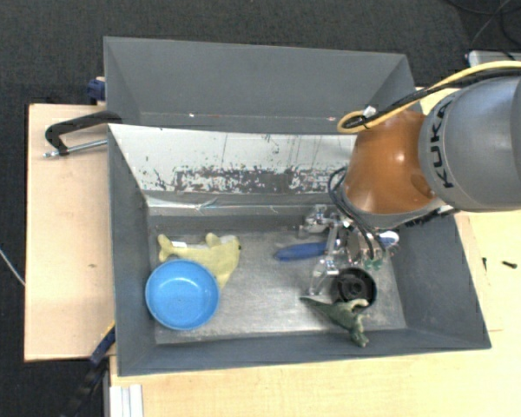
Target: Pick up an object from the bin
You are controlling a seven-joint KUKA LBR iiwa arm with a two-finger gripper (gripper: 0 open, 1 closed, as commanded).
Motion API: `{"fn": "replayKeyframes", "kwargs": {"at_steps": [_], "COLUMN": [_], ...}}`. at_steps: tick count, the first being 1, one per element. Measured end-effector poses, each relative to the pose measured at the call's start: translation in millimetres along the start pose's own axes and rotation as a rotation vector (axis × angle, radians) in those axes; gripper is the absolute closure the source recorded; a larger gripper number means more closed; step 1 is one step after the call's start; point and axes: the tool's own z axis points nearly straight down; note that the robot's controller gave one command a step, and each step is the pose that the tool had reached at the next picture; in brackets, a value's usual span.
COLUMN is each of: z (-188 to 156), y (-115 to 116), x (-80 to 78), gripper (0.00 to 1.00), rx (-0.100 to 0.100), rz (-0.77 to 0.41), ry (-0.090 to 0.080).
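Observation:
My gripper (322,248) hangs low over the right half of the bin, below the orange cover. It is open: one metal finger (316,222) stands toward the back and the other (325,274) toward the front. A small blue elongated thing (296,252) lies on the floor, its right end reaching in between the two fingers. Just right of the front finger sits a black round thing (354,286). A dark green toy figure (343,315) lies in front of it, by the front wall.
A blue bowl (182,294) stands upright in the front left corner. A pale yellow soft thing (210,252) lies just behind it. Bare floor lies between these and the gripper. The arm comes in over the right wall.

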Motion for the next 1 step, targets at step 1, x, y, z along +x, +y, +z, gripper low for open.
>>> {"fn": "replayKeyframes", "kwargs": {"at_steps": [1], "z": [-0.8], "y": [0.7], "x": [-1.2], "gripper": [0.00], "rx": [0.000], "rz": [0.001], "ry": [0.000]}}
